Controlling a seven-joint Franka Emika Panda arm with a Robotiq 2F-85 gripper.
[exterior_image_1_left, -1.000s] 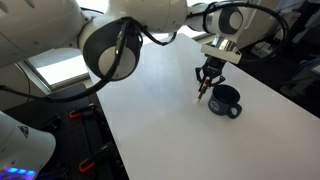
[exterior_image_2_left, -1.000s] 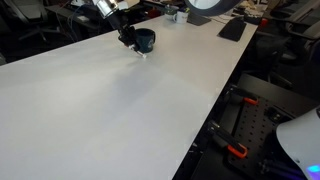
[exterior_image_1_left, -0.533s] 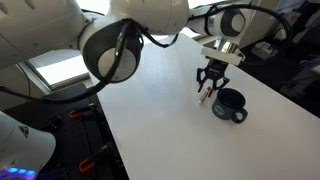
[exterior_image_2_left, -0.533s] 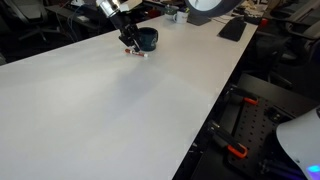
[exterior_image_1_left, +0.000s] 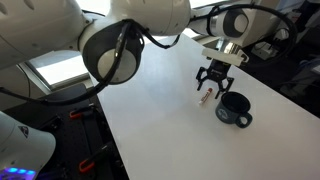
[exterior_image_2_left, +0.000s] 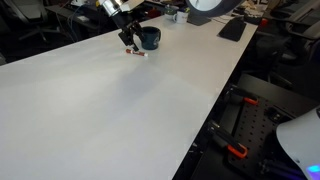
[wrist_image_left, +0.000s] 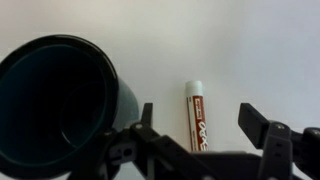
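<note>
Beside mug (wrist_image_left: 60, 105): marker (wrist_image_left: 196, 105) loose between spread pincer (wrist_image_left: 199, 120).

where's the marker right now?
The marker lies flat on the white table, just right of the dark mug in the wrist view, between the fingers of the open end effector.

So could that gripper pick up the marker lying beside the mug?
Probably yes. The gripper hangs just above the marker with its jaws open either side of it, nothing covering it. The dark mug stands close beside, leaving one finger little room.
</note>
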